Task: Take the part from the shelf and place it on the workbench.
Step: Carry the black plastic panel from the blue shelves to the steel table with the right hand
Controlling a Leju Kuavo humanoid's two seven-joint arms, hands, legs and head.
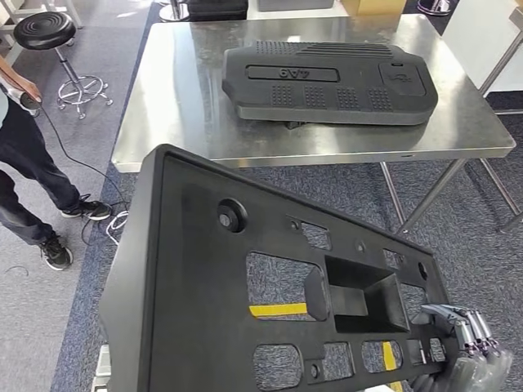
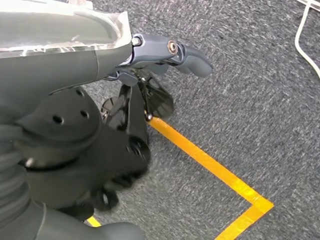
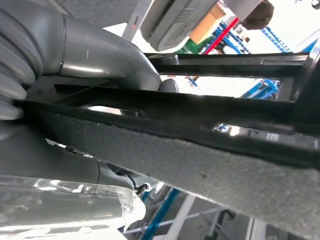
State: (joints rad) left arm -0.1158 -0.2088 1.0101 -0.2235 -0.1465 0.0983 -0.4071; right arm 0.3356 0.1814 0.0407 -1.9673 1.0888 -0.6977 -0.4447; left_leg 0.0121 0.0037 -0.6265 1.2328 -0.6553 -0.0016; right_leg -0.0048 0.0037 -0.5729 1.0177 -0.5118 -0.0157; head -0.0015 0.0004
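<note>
Steel workbench [image 1: 185, 90], seen from the head view, standing on grey carpet [image 1: 37, 310]. A long black engine cover [image 1: 330, 82] lies on the bench near its middle, its length running along the near edge and well inside it; the left end of the benchtop is bare metal.

Black plastic panel [image 1: 203, 310], the task's part, is held in the air in front of the bench's near edge, tilted, with its upper left corner overlapping that edge in the picture. It has several rectangular cut-outs, a deep square recess near its middle and a round boss near its upper left. Through the cut-outs, yellow floor tape [image 1: 278, 309] shows.

Right hand [image 1: 466, 347] grips the panel at its lower right corner, fingers wrapped over the rim; the right wrist view shows the thick grey thumb [image 3: 113, 57] pressed against the panel's edge.

Left hand [image 2: 151, 95], in the left wrist view, is over the carpet and yellow tape, metallic fingers straight out and thick grey thumb at the picture's bottom edge; whether it has hold of anything cannot be told.

A person's legs [image 1: 28, 180] stand at the far left, beside a black stool [image 1: 46, 28].
</note>
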